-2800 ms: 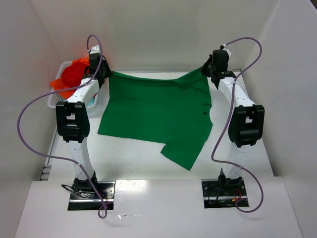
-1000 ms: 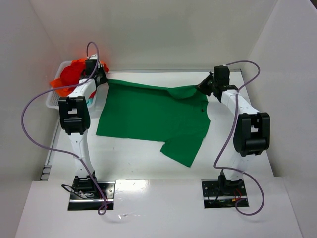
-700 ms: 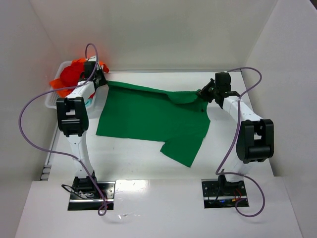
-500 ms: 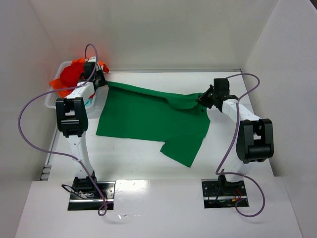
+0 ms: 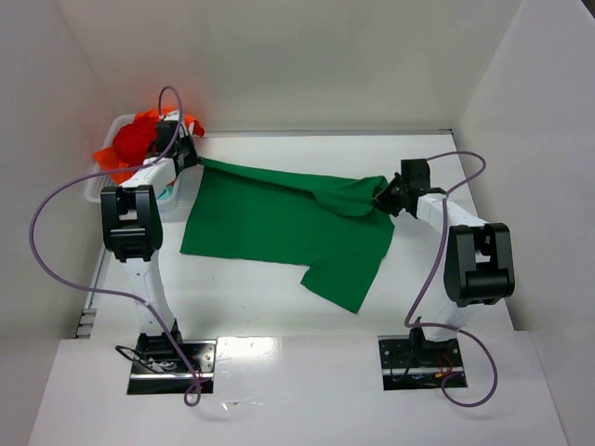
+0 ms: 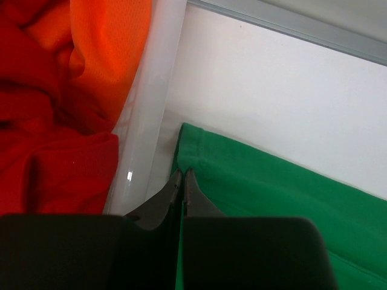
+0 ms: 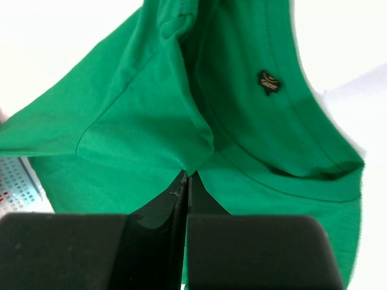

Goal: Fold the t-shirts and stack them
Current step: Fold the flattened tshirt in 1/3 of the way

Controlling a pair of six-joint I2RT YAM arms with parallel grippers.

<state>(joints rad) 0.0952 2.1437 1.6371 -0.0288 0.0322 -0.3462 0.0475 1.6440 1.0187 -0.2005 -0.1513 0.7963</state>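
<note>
Logged white table [image 5: 242,302] with 1 green t-shirt [image 5: 270,218] spread across its middle, 1 sleeve trailing toward the arm bases, far edge raised into a taut ridge between the 2 grippers. Noted white basket [image 5: 97,190] at far left, holding red and orange t-shirts [image 5: 132,141]. Found left gripper [image 6: 183,180] pinched tight on the green far-left corner, just beside the basket rim. Found right gripper [image 7: 185,179] likewise clamped on a bunched fold at the far-right side, near a small dark badge [image 7: 268,80]. Judged step in hand: setting the far edge back down on the table. Move both pinches together at equal height and pace, holding the edge taut but not stretched. Lower the left corner clear of the basket. Lay the edge down parallel to the near hem before parting either pair of jaws. Watch the right-hand bunch, likely to leave a crease unless smoothed.
</note>
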